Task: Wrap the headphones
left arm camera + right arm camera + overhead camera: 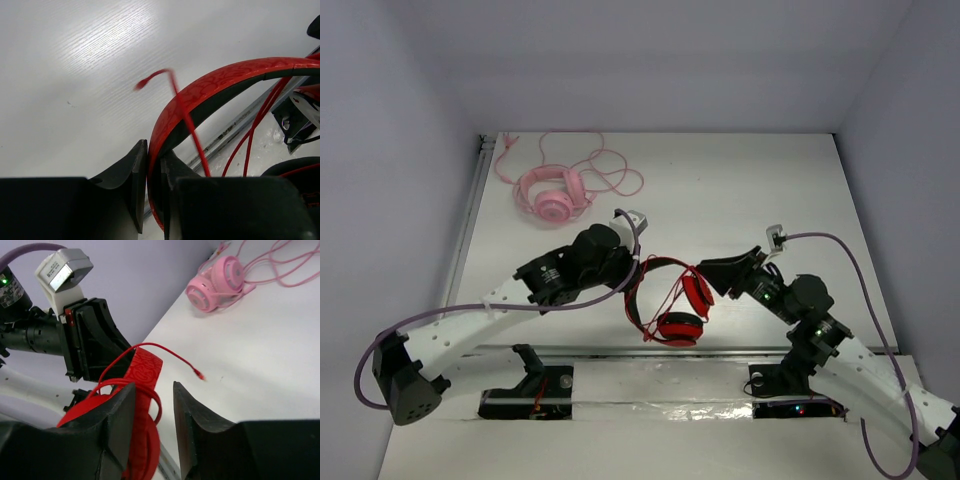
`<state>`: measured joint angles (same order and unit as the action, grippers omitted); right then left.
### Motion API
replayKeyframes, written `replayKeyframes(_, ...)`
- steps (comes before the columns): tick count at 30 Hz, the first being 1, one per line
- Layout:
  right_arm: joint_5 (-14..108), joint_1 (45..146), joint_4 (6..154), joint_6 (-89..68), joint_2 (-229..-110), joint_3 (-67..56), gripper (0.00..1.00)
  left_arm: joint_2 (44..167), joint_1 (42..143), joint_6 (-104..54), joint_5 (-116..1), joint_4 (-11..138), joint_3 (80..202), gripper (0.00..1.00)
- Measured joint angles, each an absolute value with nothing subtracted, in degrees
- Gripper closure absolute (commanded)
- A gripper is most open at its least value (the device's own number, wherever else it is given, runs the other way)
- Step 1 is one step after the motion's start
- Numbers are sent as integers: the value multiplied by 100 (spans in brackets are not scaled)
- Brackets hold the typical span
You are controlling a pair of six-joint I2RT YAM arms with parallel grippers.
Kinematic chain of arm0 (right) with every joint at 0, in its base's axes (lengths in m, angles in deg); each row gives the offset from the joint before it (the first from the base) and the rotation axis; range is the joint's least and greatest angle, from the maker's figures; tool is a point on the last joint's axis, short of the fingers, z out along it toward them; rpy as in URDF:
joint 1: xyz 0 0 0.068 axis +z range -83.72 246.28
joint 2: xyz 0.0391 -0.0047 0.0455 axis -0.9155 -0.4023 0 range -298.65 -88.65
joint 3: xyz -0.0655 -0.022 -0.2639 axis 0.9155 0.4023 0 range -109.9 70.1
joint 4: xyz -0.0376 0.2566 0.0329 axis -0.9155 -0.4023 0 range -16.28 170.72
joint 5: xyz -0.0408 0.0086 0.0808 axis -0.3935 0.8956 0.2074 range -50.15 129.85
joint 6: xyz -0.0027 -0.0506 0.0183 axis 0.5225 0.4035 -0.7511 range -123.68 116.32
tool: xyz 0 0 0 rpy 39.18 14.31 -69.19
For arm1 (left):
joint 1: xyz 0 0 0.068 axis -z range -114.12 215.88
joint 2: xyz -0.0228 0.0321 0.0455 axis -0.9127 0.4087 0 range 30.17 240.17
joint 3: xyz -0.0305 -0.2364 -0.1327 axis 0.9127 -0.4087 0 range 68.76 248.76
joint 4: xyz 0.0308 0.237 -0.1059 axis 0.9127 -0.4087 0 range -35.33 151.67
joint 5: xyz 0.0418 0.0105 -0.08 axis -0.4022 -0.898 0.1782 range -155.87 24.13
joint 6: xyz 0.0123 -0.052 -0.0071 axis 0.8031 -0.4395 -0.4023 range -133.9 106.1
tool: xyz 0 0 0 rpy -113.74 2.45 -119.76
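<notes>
Wrapping is judged to be in its closing stage: several strands of the thin red cable (pixel 186 120) are seen looped across the headphones (pixel 632 300), and only a short tail is free, its plug end (pixel 198 374) hanging in the air over the white table (pixel 770 190).

The headphones are held between the two arms, toward the near edge of the table and well apart from the pink headphones (pixel 555 195) at the far left. The headband (pixel 220 80) is pinched edge-on by the left gripper (pixel 152 155), whose jaws are closed tight against both faces of the band. The right gripper (pixel 154 390) is parted to a middling gap with nothing seen between its fingers; it is poised just beside the band and the loops, the loose tail arching over it.

For the next move, it is judged that the right gripper must be drawn back from the headphones, and the headphones lowered to the table and let go by the left.

From above, the crown of the band is turned toward the left arm and the ear cups (pixel 680 327) toward the right arm and the near edge, so the long axis runs roughly left to right. Whether the cups touch the table cannot be told.
</notes>
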<state>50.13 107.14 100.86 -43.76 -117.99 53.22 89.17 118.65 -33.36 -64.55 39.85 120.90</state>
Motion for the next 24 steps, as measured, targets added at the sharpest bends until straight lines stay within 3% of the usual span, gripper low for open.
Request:
replayKeyframes(10, 4285, 10716, 9317, -4352, -11143, 5189, 53, 9234, 11893, -3461, -6717, 4048, 12099, 100)
replayKeyframes(24, 2880, 10721, 8480, -4293, -10619, 5001, 57, 10779, 13028, -3655, -8767, 2514, 13111, 100)
